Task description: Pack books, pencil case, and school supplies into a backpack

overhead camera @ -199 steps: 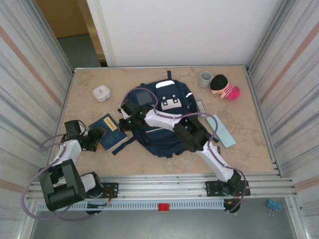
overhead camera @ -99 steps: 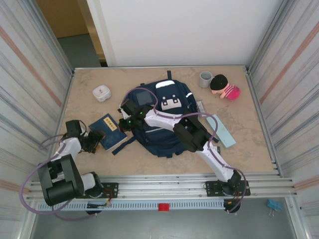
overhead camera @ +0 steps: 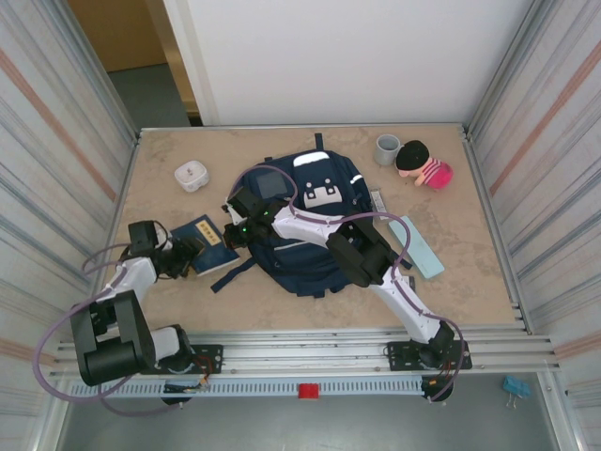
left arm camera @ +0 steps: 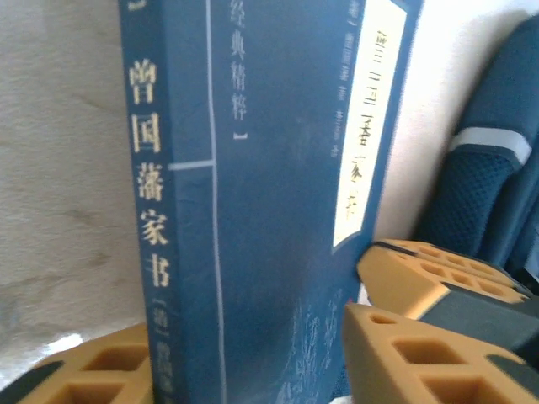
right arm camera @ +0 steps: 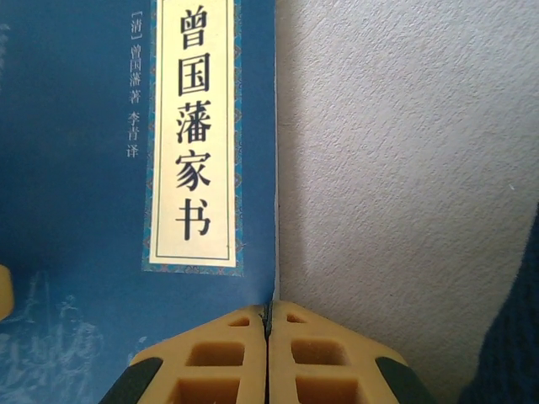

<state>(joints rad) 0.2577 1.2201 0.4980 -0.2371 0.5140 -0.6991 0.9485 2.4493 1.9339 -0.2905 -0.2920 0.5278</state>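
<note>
We see the backpack [overhead camera: 324,193] lying flat in the middle of the table [overhead camera: 470,282], its front pocket facing up. Just to its left lies a dark blue book [overhead camera: 208,242] with a pale title label.

The left gripper [overhead camera: 186,254] is at the near left end of this book. In the left wrist view its jaws stand partly apart, one on each side of the book, with the spine and cover between them. We cannot tell whether they press on it.

The right arm reaches across the backpack to the same book. In the right wrist view the right gripper [right arm camera: 268,328] has its jaws pressed together with the edge of the book's cover between them. They sit right at the book's edge, where the cover meets the bare table.

A thin pale teal book [overhead camera: 418,246] lies on the table to the right of the backpack, and a narrow grey bar [overhead camera: 377,200] lies just beside the bag. Towards the far edge we see a grey cup [overhead camera: 387,148] touching a small doll [overhead camera: 424,164], and on the far left a white box [overhead camera: 192,175].
</note>
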